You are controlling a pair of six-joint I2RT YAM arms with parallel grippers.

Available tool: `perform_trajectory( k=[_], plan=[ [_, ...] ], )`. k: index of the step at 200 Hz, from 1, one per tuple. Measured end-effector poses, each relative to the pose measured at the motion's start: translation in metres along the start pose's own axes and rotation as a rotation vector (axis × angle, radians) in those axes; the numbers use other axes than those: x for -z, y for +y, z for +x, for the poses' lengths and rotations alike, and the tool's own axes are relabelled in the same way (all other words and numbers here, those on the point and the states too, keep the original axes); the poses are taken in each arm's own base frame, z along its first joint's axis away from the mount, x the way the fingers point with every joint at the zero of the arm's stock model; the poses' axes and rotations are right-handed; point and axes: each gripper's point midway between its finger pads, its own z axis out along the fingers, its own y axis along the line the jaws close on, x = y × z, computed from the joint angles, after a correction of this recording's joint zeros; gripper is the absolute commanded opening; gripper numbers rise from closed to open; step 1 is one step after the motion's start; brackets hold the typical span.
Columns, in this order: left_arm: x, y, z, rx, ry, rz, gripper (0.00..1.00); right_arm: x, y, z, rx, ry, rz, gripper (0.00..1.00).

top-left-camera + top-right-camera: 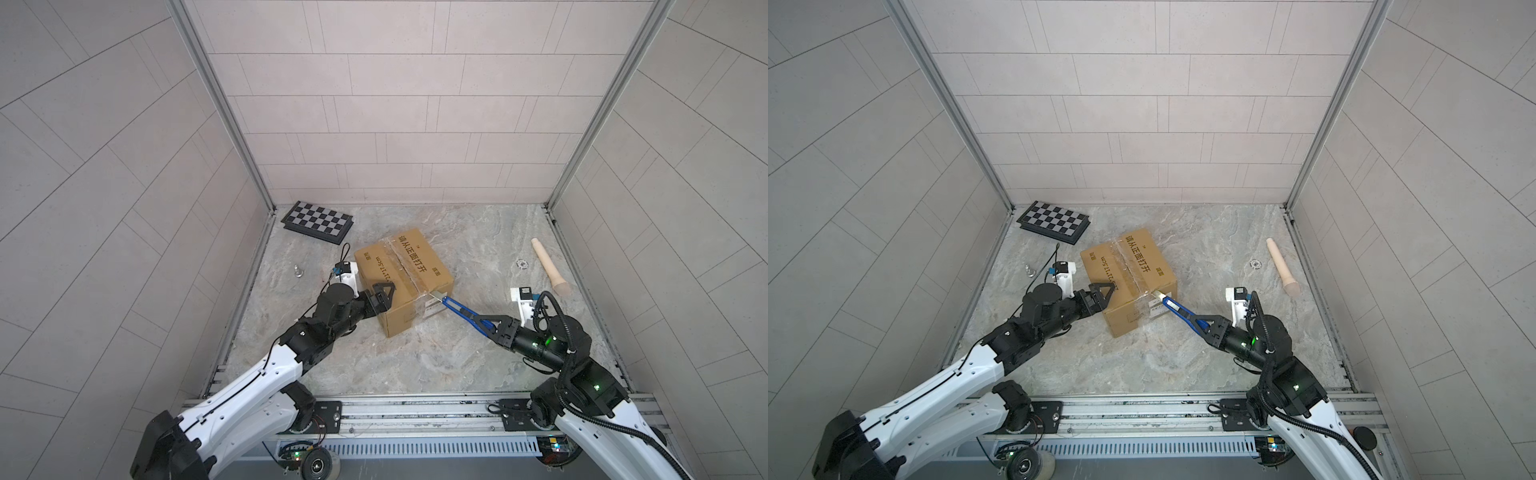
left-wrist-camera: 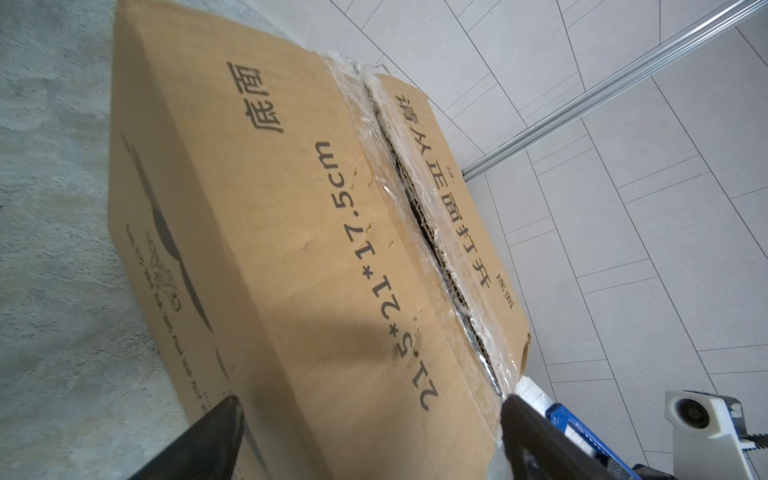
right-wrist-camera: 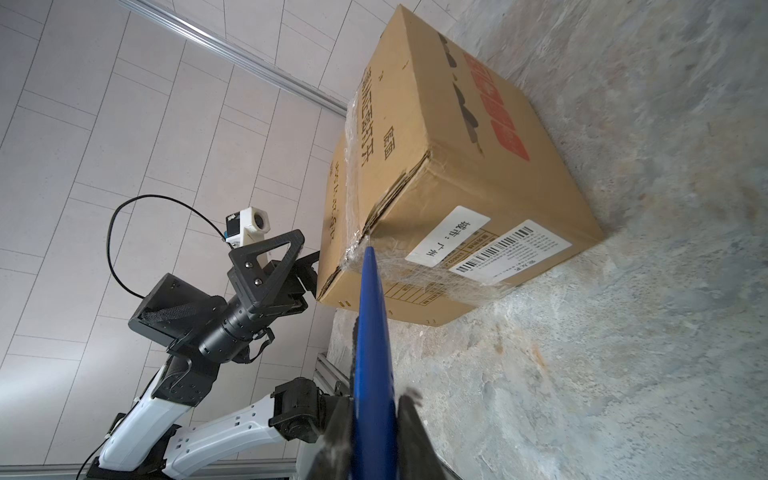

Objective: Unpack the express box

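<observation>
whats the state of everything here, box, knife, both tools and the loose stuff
box: flaps down, top seam tape slit, side tape on
knife: blade out, tip at the seam's near end
right tool: shut on the knife
left tool: open, at the box's side
chessboard: folded shut, lying flat
wooden stick: lying on its side
metal piece: standing upright

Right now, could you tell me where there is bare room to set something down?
Bare tabletop lies between the express box and the front rail. Another patch runs behind the box, between the chequered board and the wooden roller. Crowded: left gripper at the box's near edge, right gripper holding the blue knife to its seam.
</observation>
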Motion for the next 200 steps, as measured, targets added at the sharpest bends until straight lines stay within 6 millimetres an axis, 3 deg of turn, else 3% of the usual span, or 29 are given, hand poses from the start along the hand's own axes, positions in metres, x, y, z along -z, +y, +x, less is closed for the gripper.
perform_trajectory(
  k=[200],
  plan=[
    [-0.0027, 0.0043, 0.004, 0.0, 0.007, -0.006, 1.0, 0.0018, 0.0045, -0.0054, 0.008, -0.021, 0.0, 0.0]
  ],
)
